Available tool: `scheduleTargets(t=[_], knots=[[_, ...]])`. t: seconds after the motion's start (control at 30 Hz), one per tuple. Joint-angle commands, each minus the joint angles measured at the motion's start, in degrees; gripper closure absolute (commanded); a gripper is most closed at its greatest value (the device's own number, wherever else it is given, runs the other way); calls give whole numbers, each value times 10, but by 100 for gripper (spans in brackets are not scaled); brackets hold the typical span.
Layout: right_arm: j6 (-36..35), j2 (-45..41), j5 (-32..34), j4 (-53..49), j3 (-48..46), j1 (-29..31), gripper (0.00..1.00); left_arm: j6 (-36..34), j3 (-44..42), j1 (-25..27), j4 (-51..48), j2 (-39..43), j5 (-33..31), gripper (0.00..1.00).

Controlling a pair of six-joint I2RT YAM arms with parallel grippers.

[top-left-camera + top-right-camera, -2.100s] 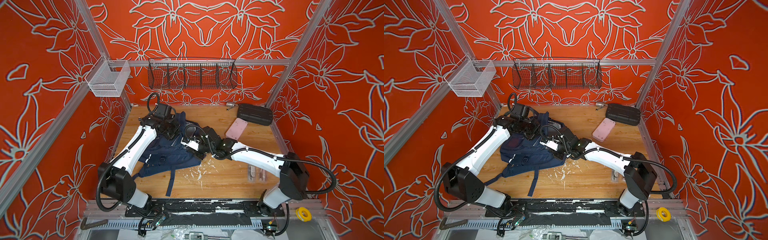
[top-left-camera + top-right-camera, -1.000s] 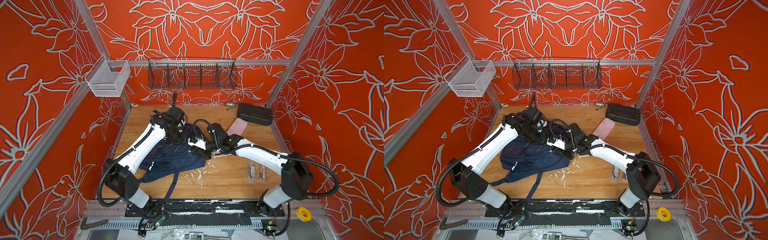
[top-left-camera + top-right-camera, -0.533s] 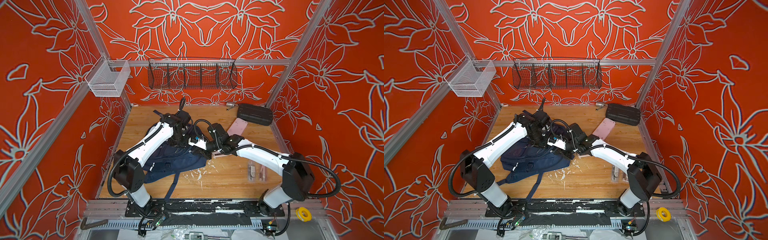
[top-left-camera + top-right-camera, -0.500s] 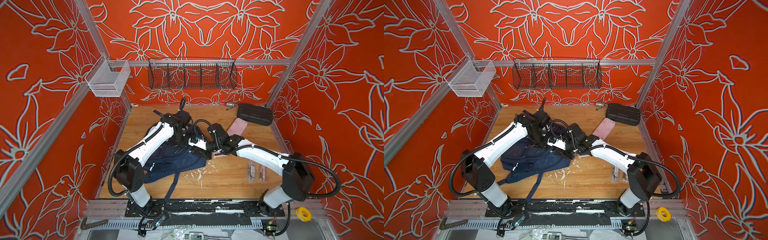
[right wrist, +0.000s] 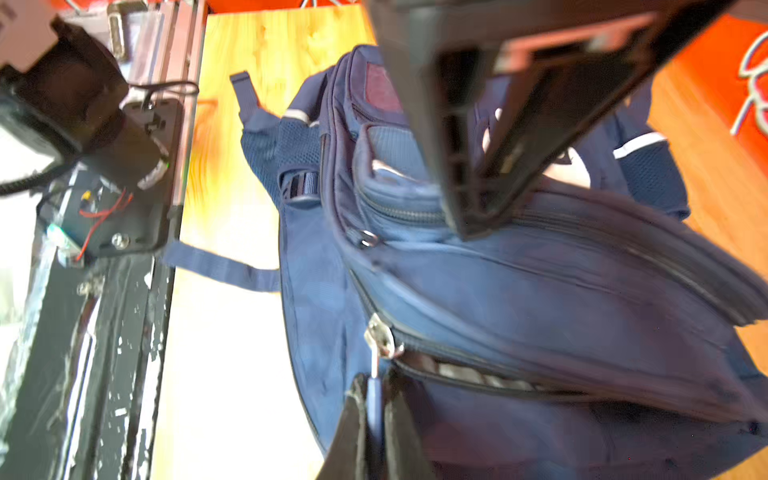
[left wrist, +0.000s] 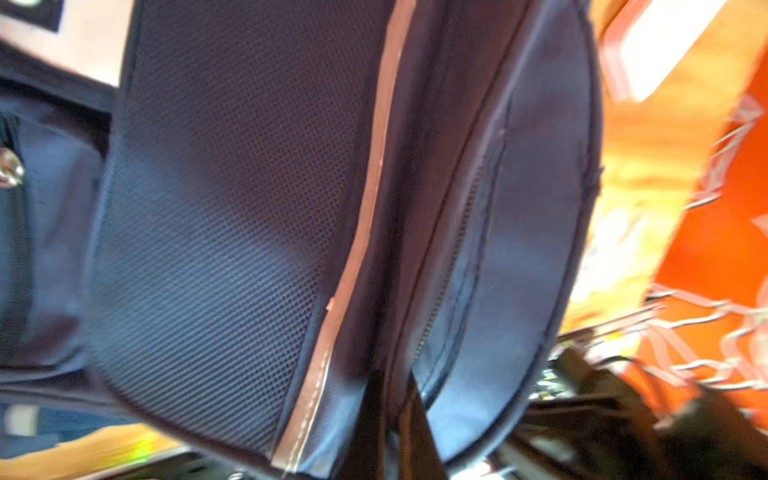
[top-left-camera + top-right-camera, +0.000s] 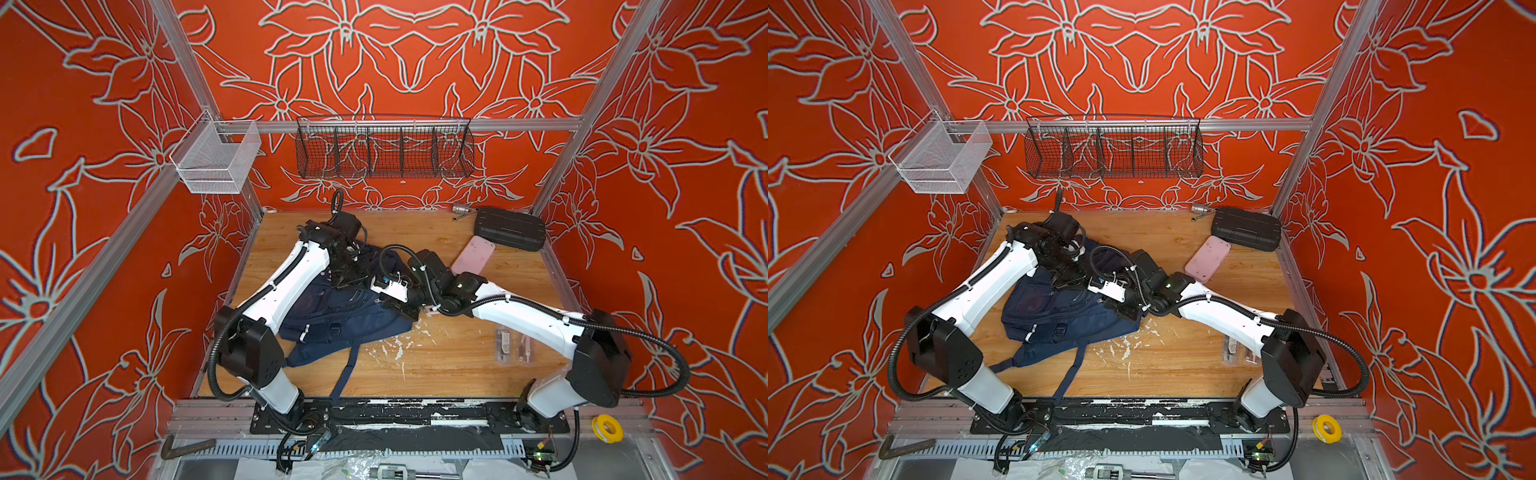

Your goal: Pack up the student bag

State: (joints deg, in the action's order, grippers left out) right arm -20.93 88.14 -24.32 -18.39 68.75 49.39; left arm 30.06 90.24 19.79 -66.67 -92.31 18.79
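Orange flowered walls ring the wooden table, where the student bag lies slumped. My left claw is clamped on its top fabric to steady it; my right claw pinches the zip pull, presumably to open it.

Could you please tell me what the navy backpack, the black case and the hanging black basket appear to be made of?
The navy backpack: woven fabric, matte, with mesh panels; it slumps and creases. The black case: probably moulded hard plastic, ribbed, slightly glossy. The hanging black basket: dark-coated metal wire, judging by its open grid.
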Motion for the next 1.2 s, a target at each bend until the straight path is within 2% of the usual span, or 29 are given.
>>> scheduleTargets(t=[0.0, 0.2, 0.53, 0.67, 0.83, 1.0, 1.1, 1.17], knots=[[71, -4, -1, -12, 29, 39, 100, 85, 20, -10, 116, 28, 28, 100], [138, 14, 58, 71, 9, 69, 100, 138, 20, -21, 160, 46, 38, 100], [139, 64, 104, 122, 18, 80, 100, 198, 32, -31, 212, 60, 72, 100], [131, 46, 120, 113, 16, 80, 100, 200, 42, -38, 209, 68, 50, 100], [130, 39, 58, 108, 26, 86, 100, 195, 43, -47, 208, 66, 34, 100], [125, 65, 25, 113, 45, 114, 100, 191, 32, -46, 203, 64, 22, 100], [154, 70, 33, 145, 42, 120, 100, 191, 20, -46, 208, 75, 10, 100], [166, 68, 80, 142, 44, 119, 100, 184, 21, -46, 195, 83, -2, 100]])
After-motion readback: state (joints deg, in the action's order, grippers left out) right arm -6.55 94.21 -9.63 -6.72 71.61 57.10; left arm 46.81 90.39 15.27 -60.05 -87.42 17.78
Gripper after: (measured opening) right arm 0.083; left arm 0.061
